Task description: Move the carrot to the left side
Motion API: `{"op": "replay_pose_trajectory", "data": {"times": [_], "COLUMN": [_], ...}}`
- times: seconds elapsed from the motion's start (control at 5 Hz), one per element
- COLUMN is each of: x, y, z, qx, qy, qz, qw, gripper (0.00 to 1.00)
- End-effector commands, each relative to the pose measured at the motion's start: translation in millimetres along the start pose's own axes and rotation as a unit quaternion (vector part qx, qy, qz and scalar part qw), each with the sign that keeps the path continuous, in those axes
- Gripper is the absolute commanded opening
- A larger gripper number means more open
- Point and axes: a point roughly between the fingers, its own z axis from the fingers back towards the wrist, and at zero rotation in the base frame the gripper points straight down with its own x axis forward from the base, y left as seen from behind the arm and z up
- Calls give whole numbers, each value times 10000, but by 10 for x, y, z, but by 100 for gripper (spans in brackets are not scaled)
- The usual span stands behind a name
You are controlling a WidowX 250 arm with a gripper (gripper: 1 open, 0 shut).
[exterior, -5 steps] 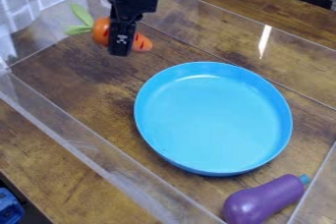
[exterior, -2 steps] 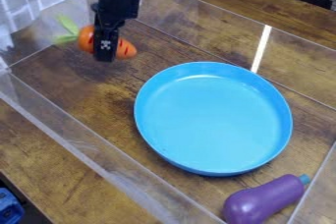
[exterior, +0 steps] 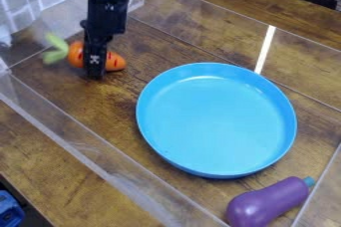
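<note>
The carrot [exterior: 115, 62] is a small orange toy with light green leaves [exterior: 55, 45] pointing left. It sits low at the left of the wooden table, just at or above the surface. My black gripper [exterior: 95, 66] points straight down and is shut on the carrot, covering its middle. Orange shows on both sides of the fingers.
A large blue plate [exterior: 217, 118] lies right of the gripper. A purple eggplant toy [exterior: 266, 202] rests at the bottom right. Clear plastic walls [exterior: 80, 136] fence the table's front and left edges. A white tiled wall stands at the upper left.
The gripper has carried the carrot leftward and down toward the table, farther from the blue plate. Its grip has stayed shut.
</note>
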Motion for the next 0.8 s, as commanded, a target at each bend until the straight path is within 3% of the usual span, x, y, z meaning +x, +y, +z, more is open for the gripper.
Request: {"op": "replay_pose_trajectory", "data": {"times": [0.0,0.6], "x": [-87,-112], "y": [107,44], "z": [110,130], "qx": [207,42], "qy": [-221,-490], "qz": [170,306], "qw": [9994,9983], "gripper": [0,0]}}
